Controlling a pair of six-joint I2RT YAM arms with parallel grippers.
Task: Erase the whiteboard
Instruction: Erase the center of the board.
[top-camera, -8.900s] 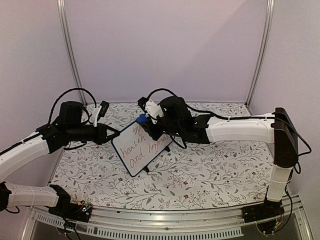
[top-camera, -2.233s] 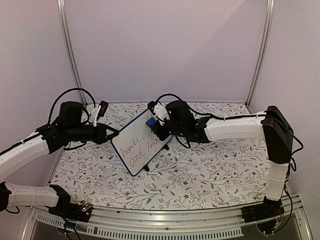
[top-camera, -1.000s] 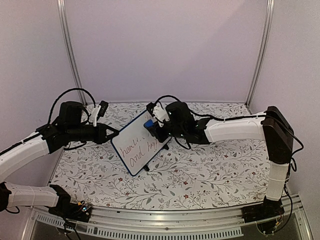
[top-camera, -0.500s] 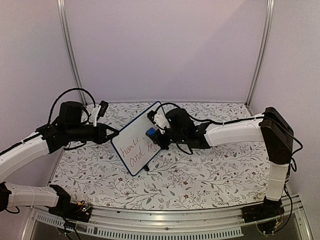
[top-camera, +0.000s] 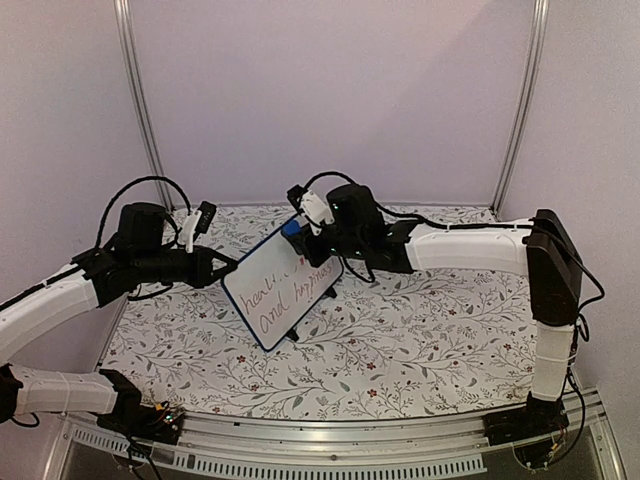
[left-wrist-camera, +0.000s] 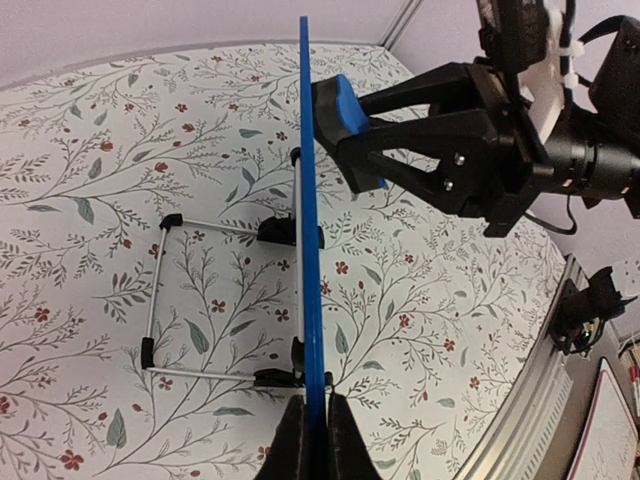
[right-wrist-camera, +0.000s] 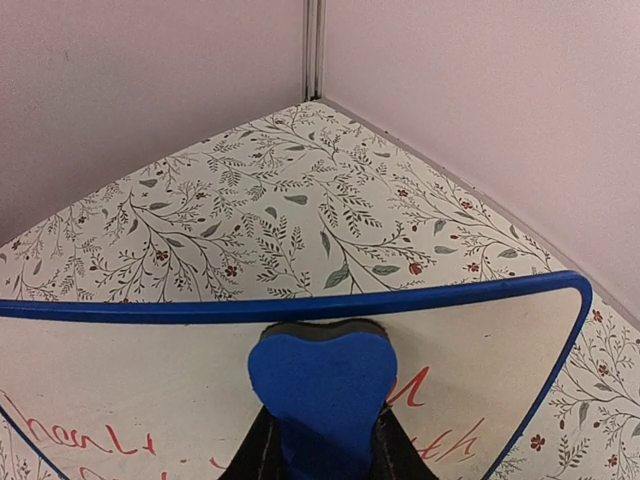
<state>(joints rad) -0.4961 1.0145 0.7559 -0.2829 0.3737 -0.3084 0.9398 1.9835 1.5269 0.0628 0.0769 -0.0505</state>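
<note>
The whiteboard stands propped up on the floral-patterned table, toward the middle of it, its face turned to the right arm's side. A thin wire stand with small black feet reaches out behind the whiteboard and rests flat on the table. The strip of the whiteboard just under its blue top edge is bare white. Below that strip run lines of red handwriting in cursive, which the overhead view shows too small to read in full.

A blue eraser block is held tilted, with one edge against the whiteboard's face, just below the top edge and near the upper corner. The nearest red strokes lie right beside it. The right gripper has its two fingers clamped on the sides of the eraser block, and the right arm reaches in across the table to the whiteboard's written side.

The left gripper is at the opposite end of the whiteboard, its jaws pinched tight on the blue rim at the board's left edge. From the left wrist view the whiteboard is seen edge-on as a thin blue line running straight away from the fingers.
</note>
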